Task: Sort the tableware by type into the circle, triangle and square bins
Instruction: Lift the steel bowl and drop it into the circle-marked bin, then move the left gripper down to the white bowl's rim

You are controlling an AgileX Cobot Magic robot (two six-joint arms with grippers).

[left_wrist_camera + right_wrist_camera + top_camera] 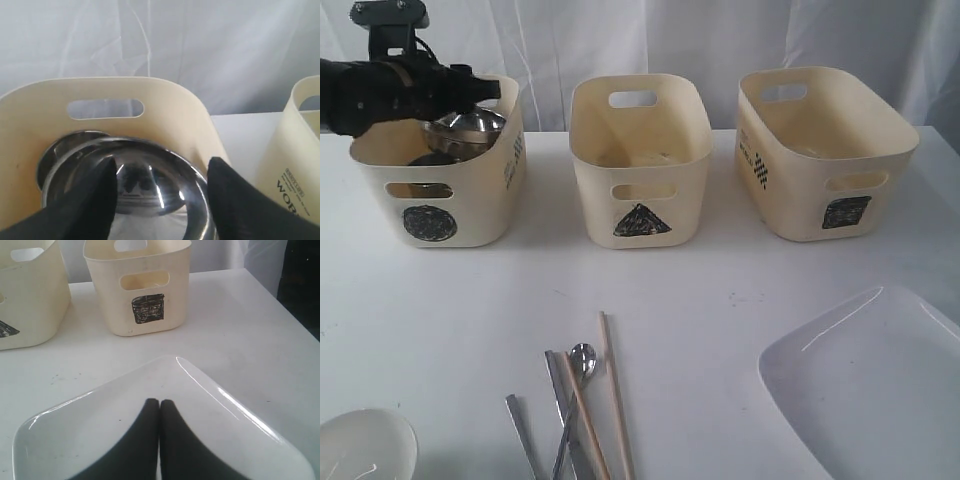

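Left gripper (161, 165): fingers apart, nothing clamped; hangs over the mouth of the circle bin (470, 205).
Right gripper (159, 407): fingers pressed together, empty, well above the plate (225, 405).
Steel bowl (150, 192): inside the circle bin, mouth up, directly under the left gripper; seems to rest on another steel piece I can't identify.
Bowl vs fingers: one finger over the bowl's inside, the other by its rim. Touching or not, can't tell.
Bowl handling: my read is light, rigid, polished and so slippery. Pinch the rim wall, one finger in and one out. Won't break if dropped, but will slide.
Plate position: front right of the table, well apart from the square bin (820, 160).
Plate handling: likely heavy, glazed, fragile, lying flat. Take it at the raised rim; a fingertip probably has to get under the edge first.
Front centre: chopsticks (616, 390), spoon (582, 360) and other cutlery, crossing each other.
Cutlery handling: thin, low on the table, slippery steel; grip across the shaft mid-length.
Front left: white bowl (365, 445).
Triangle bin (640, 170): middle of the row.
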